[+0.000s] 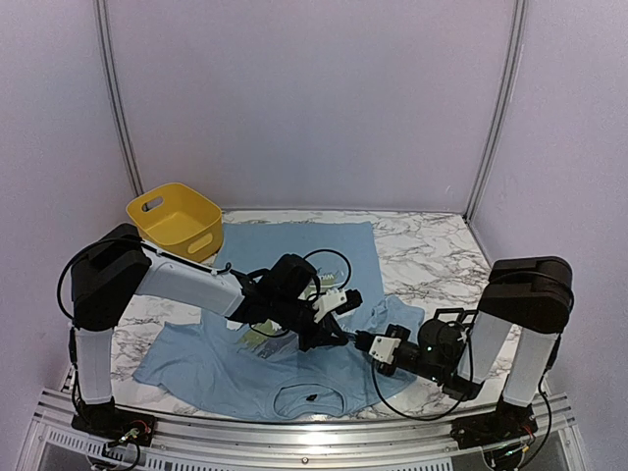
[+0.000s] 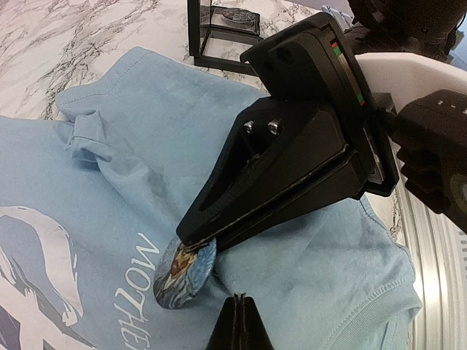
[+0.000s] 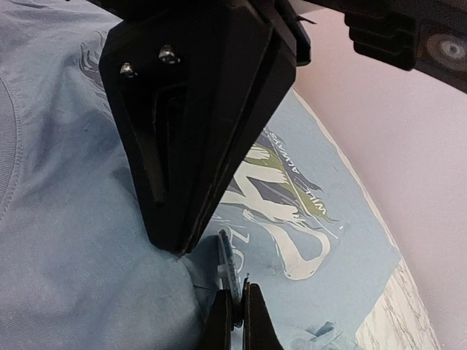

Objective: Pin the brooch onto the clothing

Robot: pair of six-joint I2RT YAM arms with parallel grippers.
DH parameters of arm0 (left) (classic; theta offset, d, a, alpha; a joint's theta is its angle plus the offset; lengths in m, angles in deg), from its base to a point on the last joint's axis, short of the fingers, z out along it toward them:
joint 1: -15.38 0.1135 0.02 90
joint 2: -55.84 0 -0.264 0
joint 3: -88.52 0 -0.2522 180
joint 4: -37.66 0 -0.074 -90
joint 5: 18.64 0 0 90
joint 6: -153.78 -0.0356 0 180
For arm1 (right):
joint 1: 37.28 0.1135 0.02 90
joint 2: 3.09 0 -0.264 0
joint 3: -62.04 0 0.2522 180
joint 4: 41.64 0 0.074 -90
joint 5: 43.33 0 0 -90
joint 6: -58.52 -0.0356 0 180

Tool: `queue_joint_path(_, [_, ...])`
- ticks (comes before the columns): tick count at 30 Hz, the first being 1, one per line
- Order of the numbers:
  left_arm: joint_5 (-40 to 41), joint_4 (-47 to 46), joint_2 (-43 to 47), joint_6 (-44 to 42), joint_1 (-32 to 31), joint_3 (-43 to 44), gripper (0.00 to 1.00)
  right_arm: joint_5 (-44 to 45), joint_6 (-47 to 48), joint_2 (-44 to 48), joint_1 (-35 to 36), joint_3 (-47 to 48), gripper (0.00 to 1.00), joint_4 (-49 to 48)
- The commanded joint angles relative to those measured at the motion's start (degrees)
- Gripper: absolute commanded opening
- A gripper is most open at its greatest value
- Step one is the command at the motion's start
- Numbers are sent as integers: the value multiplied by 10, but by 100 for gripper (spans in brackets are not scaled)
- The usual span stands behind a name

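Observation:
The light blue T-shirt (image 1: 324, 378) lies flat on the marble table, its white lettering and yellow-green streaks in the right wrist view (image 3: 292, 197). My right gripper (image 3: 235, 310) is shut on the edge of a round blue brooch (image 3: 228, 259) with a brownish figure, holding it against the shirt by the white text. The brooch face shows in the left wrist view (image 2: 182, 275). My left gripper (image 2: 239, 300) is shut, pinching a small pucker of shirt fabric right beside the brooch. Both grippers meet tip to tip over the shirt, left (image 1: 340, 327) and right (image 1: 359, 340).
A yellow basket (image 1: 177, 221) stands at the back left, beyond the shirt. A black open frame on my right arm is above the marble past the shirt's sleeve. A black cable (image 1: 332, 257) loops over the shirt. A metal rail (image 1: 294, 432) runs along the near edge.

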Motion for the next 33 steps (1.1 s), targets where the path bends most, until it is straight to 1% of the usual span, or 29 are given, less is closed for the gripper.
queue_joint_path(1, [-1, -10, 20, -10, 2, -5, 0, -31, -31, 6, 6, -11, 0, -5])
queue_joint_path(12, [14, -3, 18, -20, 2, -6, 0, -39, -83, 11, 6, -11, 0, -4])
queue_joint_path(14, [19, 3, 20, -28, 2, -6, 10, -44, -96, 12, 3, -9, 0, -4])
queue_joint_path(17, [30, 10, 27, -44, 2, -9, 17, -53, -112, 16, 0, -4, 0, 11])
queue_joint_path(20, [44, 1, 42, -68, 2, -22, 22, -61, -130, 21, -8, -4, 0, 14])
queue_joint_path(23, [50, -22, 54, -90, 2, -44, 24, -84, -150, 24, -20, -2, 0, 17])
queue_joint_path(26, [60, -22, 44, -93, 2, -37, 26, -98, -163, 32, -31, 2, 0, 27])
queue_joint_path(29, [53, -26, 33, -90, 2, -24, 27, -113, -177, 39, -40, 7, 0, 37])
queue_joint_path(33, [57, -41, 31, -91, 2, -21, 26, -125, -184, 46, -47, 7, 0, 40])
